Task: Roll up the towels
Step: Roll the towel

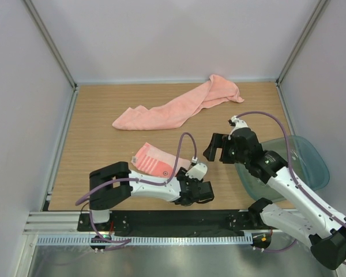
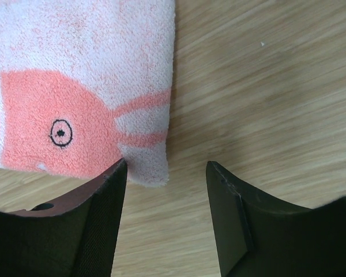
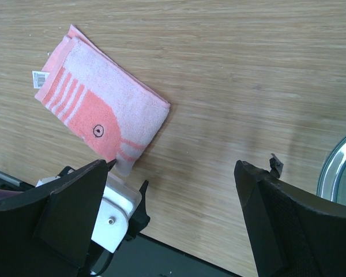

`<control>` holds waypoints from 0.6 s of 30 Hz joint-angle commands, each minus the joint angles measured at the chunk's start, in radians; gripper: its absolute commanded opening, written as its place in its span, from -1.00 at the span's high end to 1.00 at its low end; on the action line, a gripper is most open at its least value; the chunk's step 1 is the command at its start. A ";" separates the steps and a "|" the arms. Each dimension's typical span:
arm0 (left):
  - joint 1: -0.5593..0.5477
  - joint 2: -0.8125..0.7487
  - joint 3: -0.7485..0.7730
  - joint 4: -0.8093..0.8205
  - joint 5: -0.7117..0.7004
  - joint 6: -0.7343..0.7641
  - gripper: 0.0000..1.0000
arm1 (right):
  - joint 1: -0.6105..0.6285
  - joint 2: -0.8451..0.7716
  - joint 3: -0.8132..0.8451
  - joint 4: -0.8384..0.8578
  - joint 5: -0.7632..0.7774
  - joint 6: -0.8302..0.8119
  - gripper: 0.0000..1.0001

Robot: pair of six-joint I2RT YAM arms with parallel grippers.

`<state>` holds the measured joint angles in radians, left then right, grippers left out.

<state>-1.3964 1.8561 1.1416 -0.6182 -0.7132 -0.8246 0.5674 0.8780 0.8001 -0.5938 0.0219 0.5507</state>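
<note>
The striped towel (image 1: pixel 155 161), long axis slanting far-left to near-right, lies just far-left of the nearer left gripper (image 2: pixel 167 167), its parted jaws empty beside the near-right corner; the right gripper (image 1: pixel 219 149) hangs wide open.

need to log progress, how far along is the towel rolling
Nothing looks rolled yet. The long towel lies loose and stretched out at the far side. In hand: the left hand, jaws apart, sits at a corner of the small towel, which lies flat and folded. The right hand hovers open, holding nothing. Left: rolling both towels.
</note>
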 commanded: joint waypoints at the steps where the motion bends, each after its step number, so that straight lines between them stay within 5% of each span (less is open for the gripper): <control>1: 0.017 -0.005 -0.022 0.044 -0.068 0.012 -0.17 | 0.000 0.015 0.039 0.031 -0.010 -0.015 -0.99; 6: 0.040 -0.011 -0.046 0.070 -0.057 0.025 -0.06 | -0.001 0.036 0.028 0.046 -0.010 -0.014 -0.99; 18: 0.059 -0.145 -0.201 0.178 -0.029 0.001 0.99 | -0.003 0.139 0.008 0.092 -0.098 0.037 -0.99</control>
<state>-1.3560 1.7859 0.9947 -0.4847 -0.7570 -0.8040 0.5674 0.9668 0.8001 -0.5575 -0.0311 0.5560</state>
